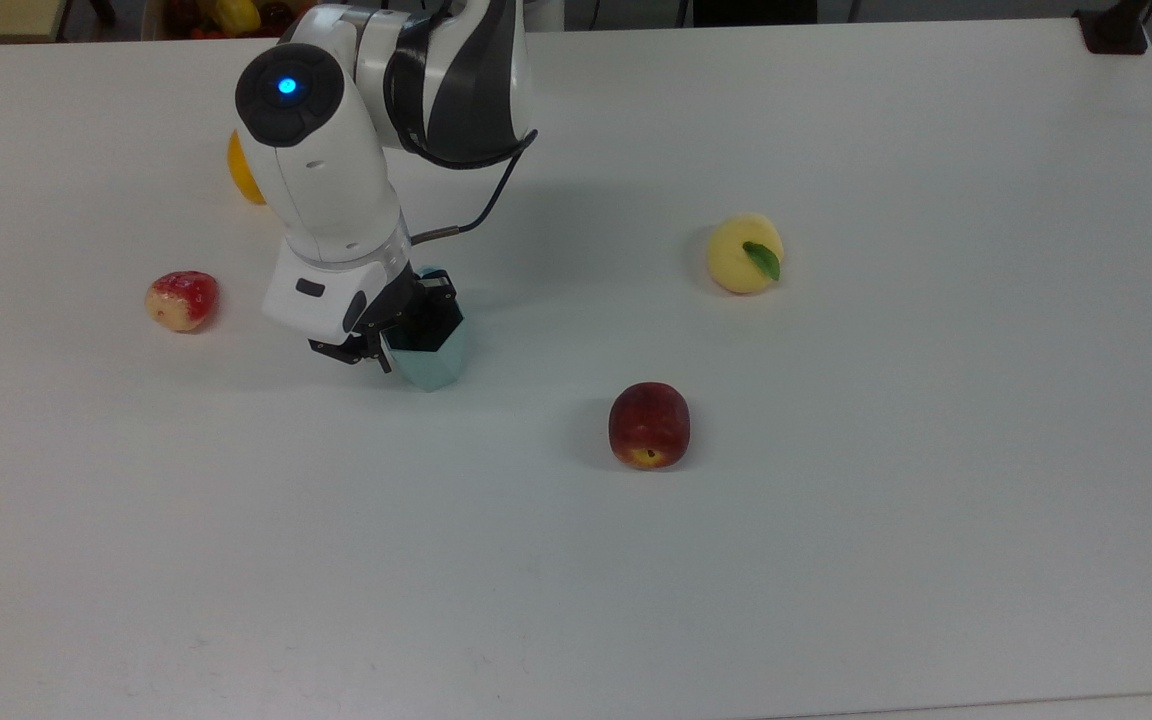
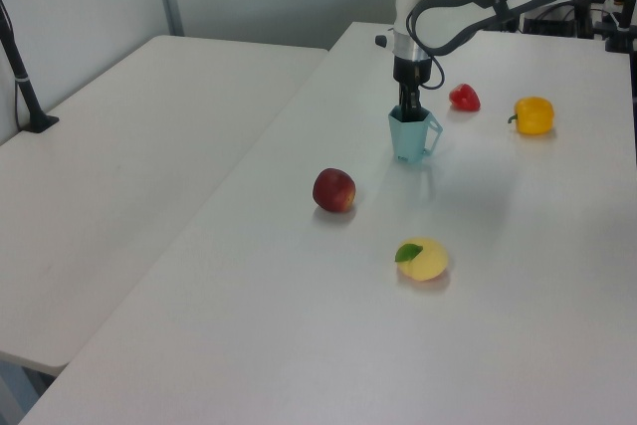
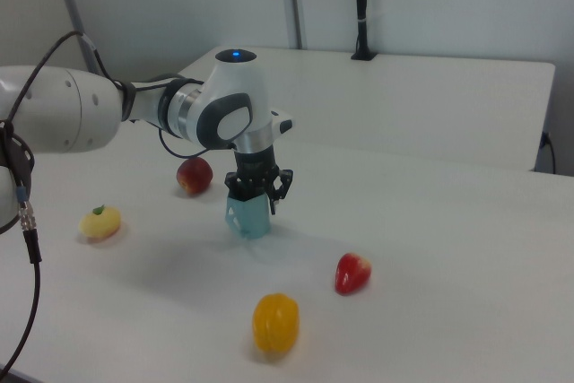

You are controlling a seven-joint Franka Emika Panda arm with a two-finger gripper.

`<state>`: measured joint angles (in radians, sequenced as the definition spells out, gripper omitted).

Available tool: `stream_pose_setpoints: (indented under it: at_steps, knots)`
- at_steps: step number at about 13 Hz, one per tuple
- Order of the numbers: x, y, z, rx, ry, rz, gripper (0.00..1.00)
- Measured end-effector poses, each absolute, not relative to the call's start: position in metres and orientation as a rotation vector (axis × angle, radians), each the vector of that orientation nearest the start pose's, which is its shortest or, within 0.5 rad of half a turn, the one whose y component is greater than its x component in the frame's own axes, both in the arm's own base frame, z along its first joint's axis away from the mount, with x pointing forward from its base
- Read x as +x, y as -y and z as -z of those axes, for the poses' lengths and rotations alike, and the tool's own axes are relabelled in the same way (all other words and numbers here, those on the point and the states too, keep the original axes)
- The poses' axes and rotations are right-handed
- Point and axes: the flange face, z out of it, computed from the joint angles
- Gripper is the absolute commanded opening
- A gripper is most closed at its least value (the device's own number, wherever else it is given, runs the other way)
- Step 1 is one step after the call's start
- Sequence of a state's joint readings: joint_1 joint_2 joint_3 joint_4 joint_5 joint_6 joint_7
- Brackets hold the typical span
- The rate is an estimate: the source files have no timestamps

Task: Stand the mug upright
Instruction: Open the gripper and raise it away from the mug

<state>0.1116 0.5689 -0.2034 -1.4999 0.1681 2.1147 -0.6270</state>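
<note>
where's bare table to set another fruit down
The widest bare stretch of the table is the top view's lower half, below the red apple. The top view's right side, beyond the yellow fruit, is bare too. It is crowded around the mug, gripper, strawberry and orange pepper.
</note>
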Motion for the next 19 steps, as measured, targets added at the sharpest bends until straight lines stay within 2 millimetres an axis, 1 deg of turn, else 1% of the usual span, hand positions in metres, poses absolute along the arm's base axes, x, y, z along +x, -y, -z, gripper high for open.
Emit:
stream_pose_setpoints:
  at_steps: [3,4,5,6,7,9,10,12,13,15,16,17,18,19]
  knots:
    - [0.712,0.024,-0.355,-3.03,0.774,0.129,1.0]
    - [0.714,0.023,-0.363,-3.031,0.778,0.152,1.0]
    - [0.715,0.022,-0.376,-3.034,0.78,0.185,1.0]
    - [0.716,0.022,-0.393,-3.036,0.776,0.226,1.0]
    - [0.715,0.022,-0.414,-3.039,0.766,0.275,1.0]
    - [0.705,0.023,-0.457,-3.038,0.719,0.326,1.0]
    - [0.694,0.025,-0.488,-3.032,0.682,0.333,1.0]
    - [0.676,0.028,-0.527,-3.03,0.576,0.33,1.0]
    - [0.663,0.028,-0.548,-3.03,0.487,0.319,1.0]
    - [0.632,0.025,-0.589,-3.019,0.26,0.241,1.0]
    - [0.617,0.014,-0.605,-3.006,0.188,0.189,1.0]
    - [0.603,-0.003,-0.617,-2.994,0.14,0.139,1.0]
    - [0.586,-0.026,-0.631,-2.981,0.075,0.076,1.0]
    - [0.578,-0.033,-0.637,-2.978,0.046,0.05,1.0]
